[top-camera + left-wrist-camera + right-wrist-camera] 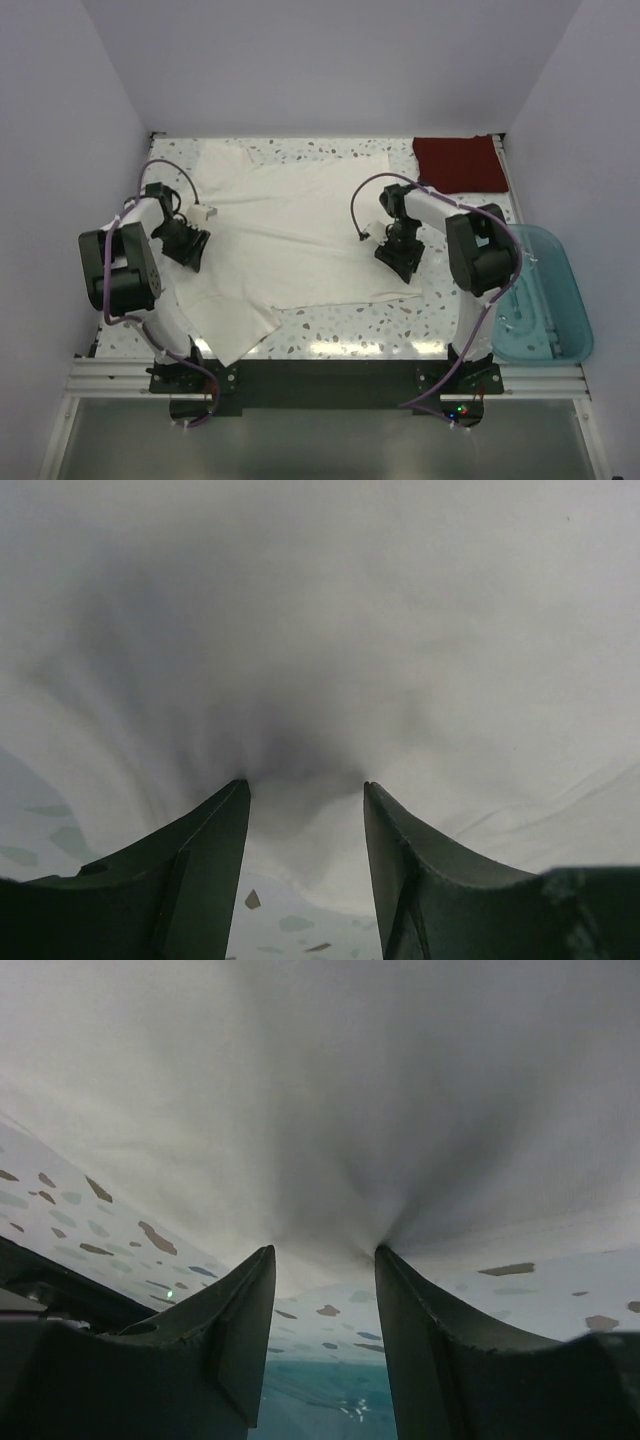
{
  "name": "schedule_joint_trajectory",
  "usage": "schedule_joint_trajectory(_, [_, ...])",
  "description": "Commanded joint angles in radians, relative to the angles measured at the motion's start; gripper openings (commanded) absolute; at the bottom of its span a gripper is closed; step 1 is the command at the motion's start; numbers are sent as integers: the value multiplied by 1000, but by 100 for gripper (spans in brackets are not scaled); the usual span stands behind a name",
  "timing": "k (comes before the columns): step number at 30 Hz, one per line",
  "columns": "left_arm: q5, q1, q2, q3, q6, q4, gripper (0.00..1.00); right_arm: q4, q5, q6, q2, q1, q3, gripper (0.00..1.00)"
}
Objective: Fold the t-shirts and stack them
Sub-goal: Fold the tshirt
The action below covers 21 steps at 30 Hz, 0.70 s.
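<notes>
A large white t-shirt [290,230] lies spread across the table, one corner hanging toward the front edge. A dark red t-shirt [460,162] sits as a folded rectangle at the back right. My left gripper [193,258] stands on the white shirt's left side. In the left wrist view its jaws [305,783] are apart, tips pressed into the white cloth [320,600], which puckers between them. My right gripper [404,266] is at the shirt's right edge. Its jaws [325,1250] are also apart, tips against the white cloth [350,1080], which gathers between them.
A translucent teal bin [535,295] stands off the table's right side and shows low in the right wrist view [330,1400]. The speckled table [340,335] shows along the front. White walls close in on the left, back and right.
</notes>
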State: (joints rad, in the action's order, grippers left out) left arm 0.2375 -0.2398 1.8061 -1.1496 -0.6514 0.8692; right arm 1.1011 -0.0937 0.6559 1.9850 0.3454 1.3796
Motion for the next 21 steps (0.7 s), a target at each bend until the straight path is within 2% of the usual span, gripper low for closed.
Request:
schedule_joint_trajectory(1, [-32,-26,-44,86,-33,-81,54,-59,37,10,-14,18,-79,48])
schedule_joint_trajectory(4, [-55,-38,-77,198,-57,-99,50,-63,28,8,-34,33,-149,47])
schedule_joint_trajectory(8, [-55,-39,-200,324,-96,-43,47,-32,-15,1,-103,67,-235,47])
schedule_joint_trajectory(12, [-32,-39,-267,315,-125,31,47,69,-148,1,-175,95,-203,49])
schedule_joint_trajectory(16, [84,-41,-255,124,-128,111,56,178,-287,1,-201,63,-22,53])
schedule_joint_trajectory(17, [145,-41,-237,2,-117,129,57,177,-297,-9,-193,49,66,54])
schedule_joint_trajectory(21, [275,-39,-108,-301,-36,108,61,114,-244,-42,-94,-25,312,53])
